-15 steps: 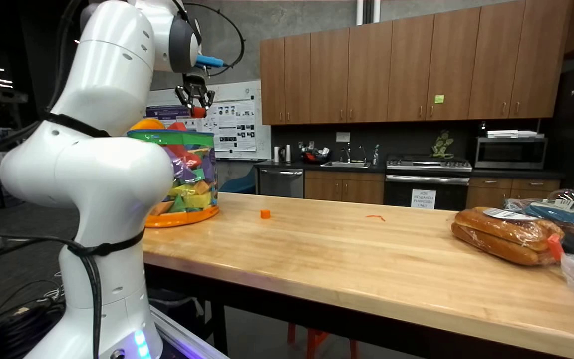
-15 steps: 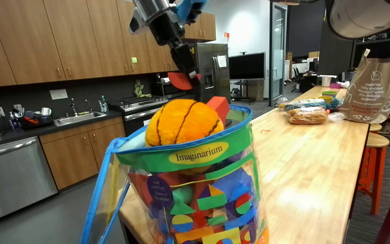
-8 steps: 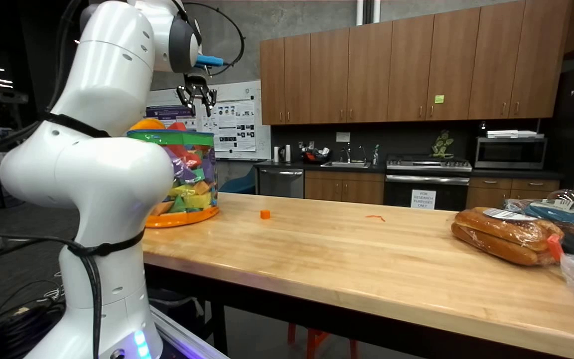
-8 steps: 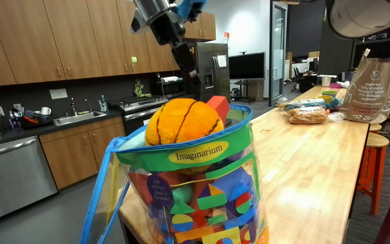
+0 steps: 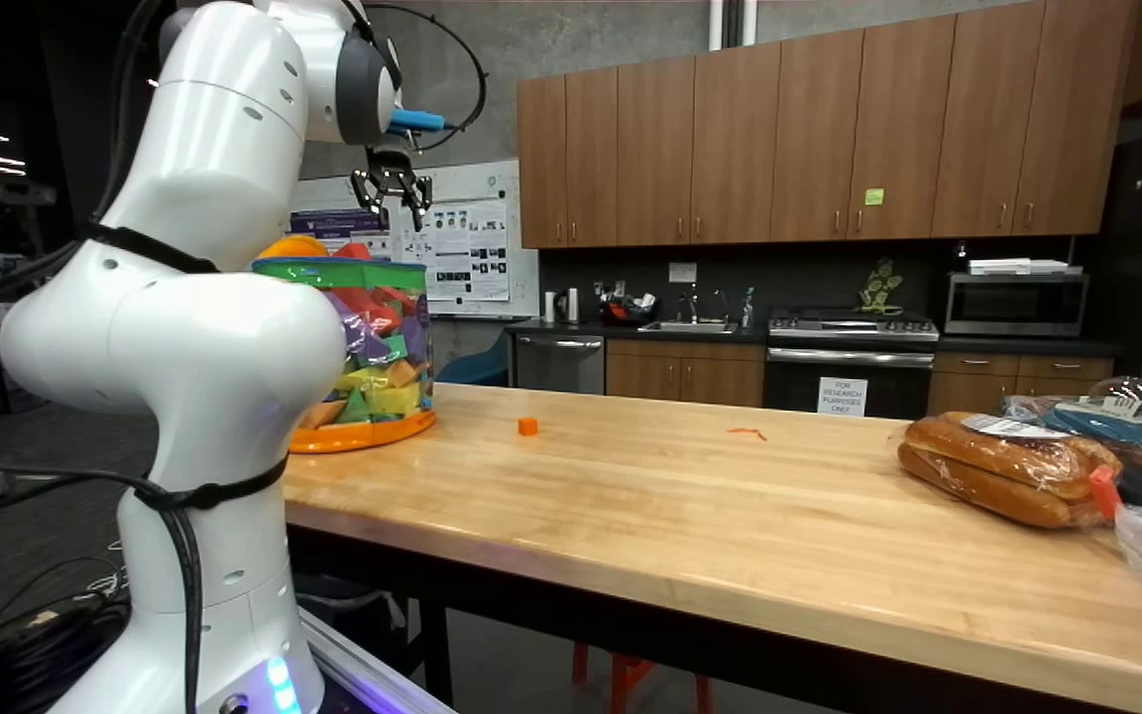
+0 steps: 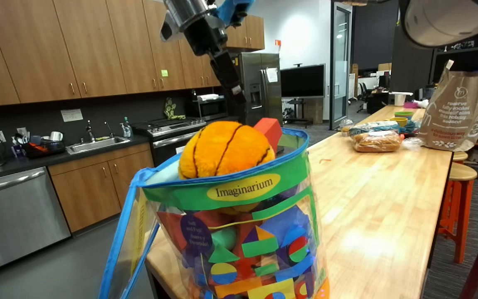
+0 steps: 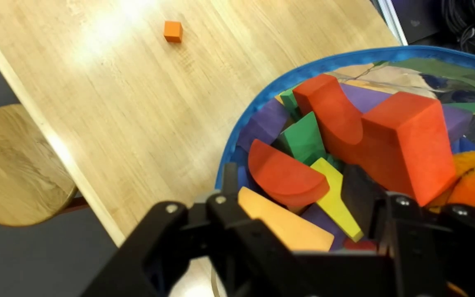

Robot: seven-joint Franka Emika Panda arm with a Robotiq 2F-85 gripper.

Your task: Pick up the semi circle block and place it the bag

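Observation:
The red semi circle block [image 7: 285, 170] lies inside the bag in the wrist view, flat face up and slightly tilted on other coloured blocks. The bag shows its blue rim [image 7: 299, 71] in the wrist view, and its green upper band [image 6: 176, 198] and clear printed side in an exterior view. It also stands by the arm in an exterior view [image 5: 385, 277]. My gripper [image 7: 292, 179] is open and empty above the bag's opening, its fingers apart with the block seen between them from above. The gripper also shows in both exterior views [image 5: 399, 216] [image 6: 238, 99].
An orange plush ball [image 6: 226, 149] and a red block [image 6: 269, 131] stick up above the bag's rim. A small orange cube [image 5: 527, 426] and an orange strip [image 5: 747, 433] lie on the table. Wrapped bread [image 5: 1007, 471] and a paper bag [image 6: 454, 112] stand farther along.
One second ago the gripper was shut on the red block above the bag. It has opened, and the block has dropped into the bag. The arm has barely moved.

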